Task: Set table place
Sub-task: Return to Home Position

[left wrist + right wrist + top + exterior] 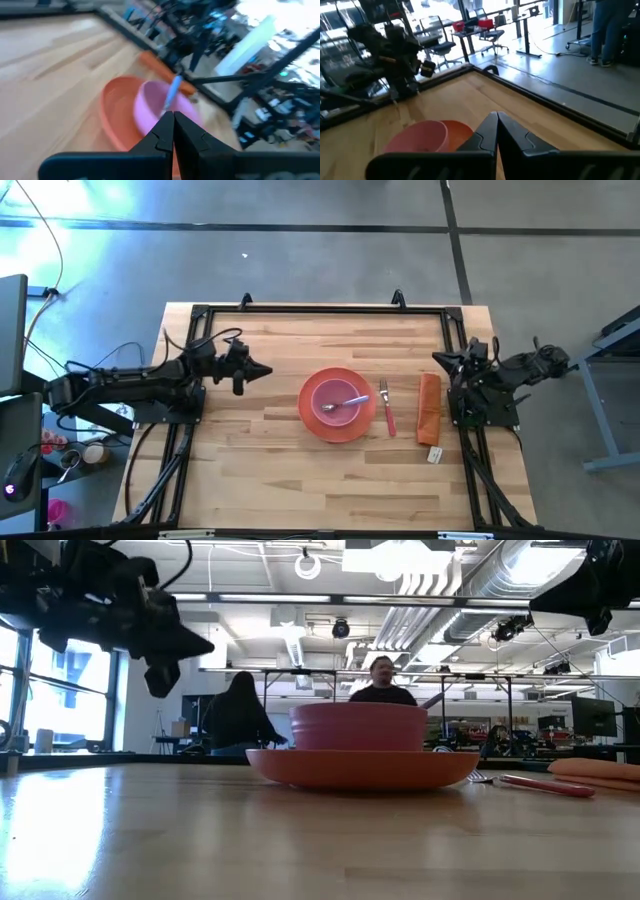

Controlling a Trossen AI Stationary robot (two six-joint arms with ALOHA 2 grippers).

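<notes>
An orange plate rests flat on the table near its middle. A pink bowl stands on the plate, with the lilac-handled spoon lying in it. The pink-handled fork lies on the table right of the plate. My left gripper is shut and empty, above the table left of the plate; it also shows in the left wrist view. My right gripper is shut and empty near the table's right edge, above the far end of the orange cloth; it also shows in the right wrist view.
A folded orange cloth strip lies right of the fork, with a small white tag at its near end. The black rail frame runs along the table's edges. People sit in the room beyond the far edge.
</notes>
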